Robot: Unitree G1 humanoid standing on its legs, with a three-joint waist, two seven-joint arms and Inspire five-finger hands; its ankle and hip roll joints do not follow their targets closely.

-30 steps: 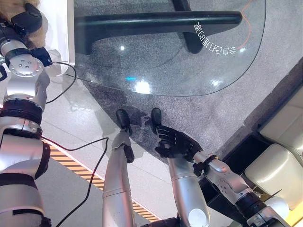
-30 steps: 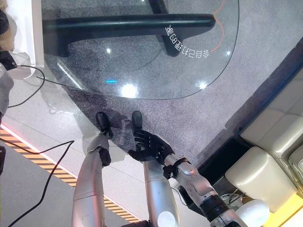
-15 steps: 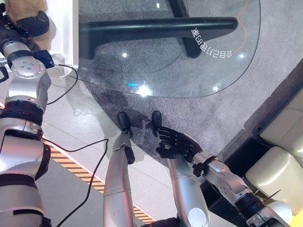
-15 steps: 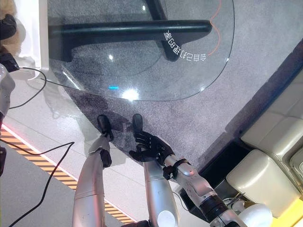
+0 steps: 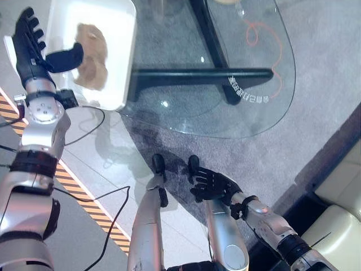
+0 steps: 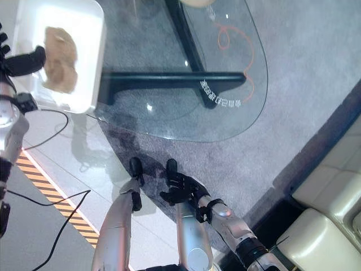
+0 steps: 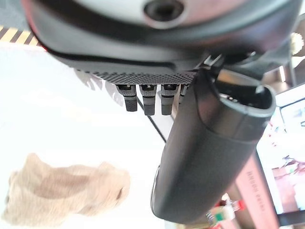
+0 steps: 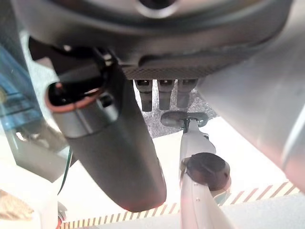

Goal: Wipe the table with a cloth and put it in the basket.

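The left hand [image 5: 31, 48] has risen to ten o'clock, fingers straight, empty, beside the white, rounded basket [image 5: 121, 51] now holding the crumpled tan cloth [image 5: 93, 56]. Right hand [image 5: 211, 183] stays low, fingers relaxed. Glass table [image 5: 254, 113] glossy.

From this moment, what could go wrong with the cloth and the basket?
The left robot hand is open beside the white basket, which stands at the glass table edge; a bump might push it off. The cloth lies loose inside, so the thumb might drag it out.
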